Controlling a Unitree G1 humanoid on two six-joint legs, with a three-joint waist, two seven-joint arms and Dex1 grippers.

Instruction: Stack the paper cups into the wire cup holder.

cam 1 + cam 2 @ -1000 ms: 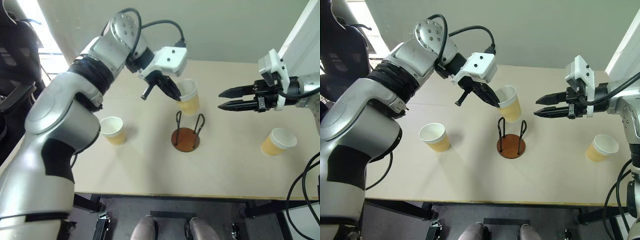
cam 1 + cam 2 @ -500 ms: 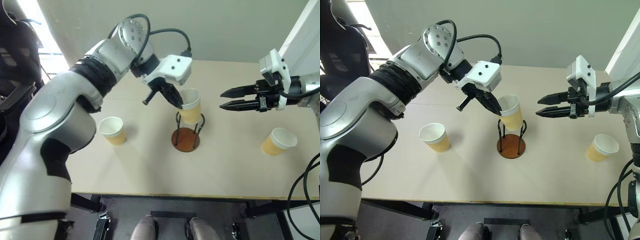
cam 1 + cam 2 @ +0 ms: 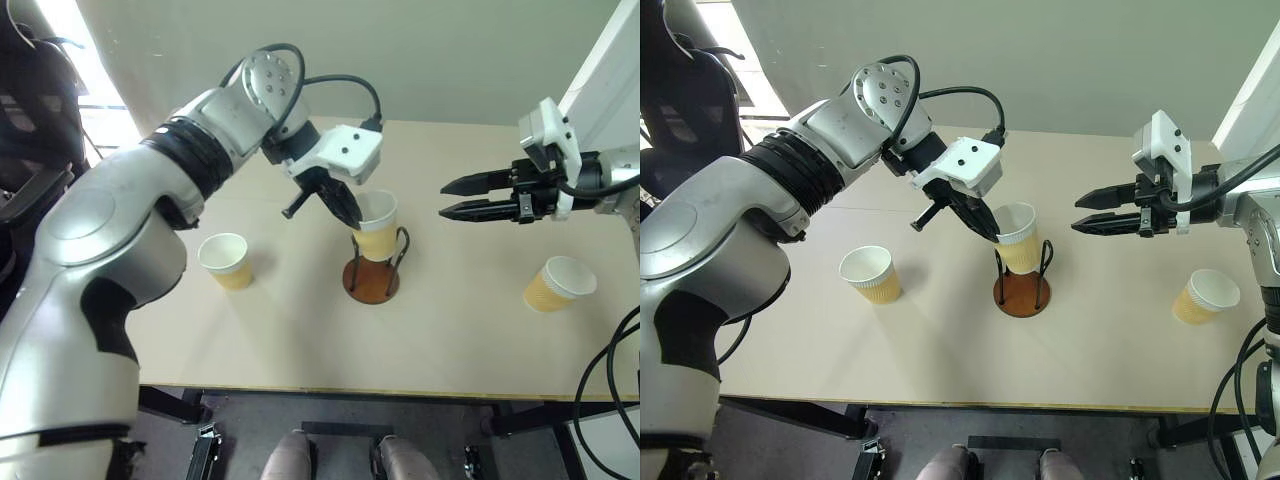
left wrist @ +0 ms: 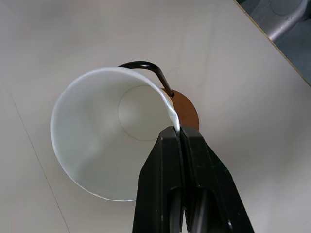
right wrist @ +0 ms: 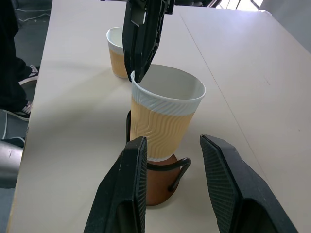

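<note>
Our left tool (image 3: 347, 209) pinches the cup (image 3: 378, 226) by its rim, slightly tilted, its base between the wire cup holder (image 3: 372, 268) loops; right tool (image 3: 447, 198) open.

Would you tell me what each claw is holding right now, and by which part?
The left claw pinches a paper cup by its rim, over the holder. The right claw is open, holding nothing.

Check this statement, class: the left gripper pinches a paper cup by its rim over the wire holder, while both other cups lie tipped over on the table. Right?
Not quite. The left gripper does pinch the cup over the wire holder, but the other cups stand upright, as the right eye view shows.
</note>
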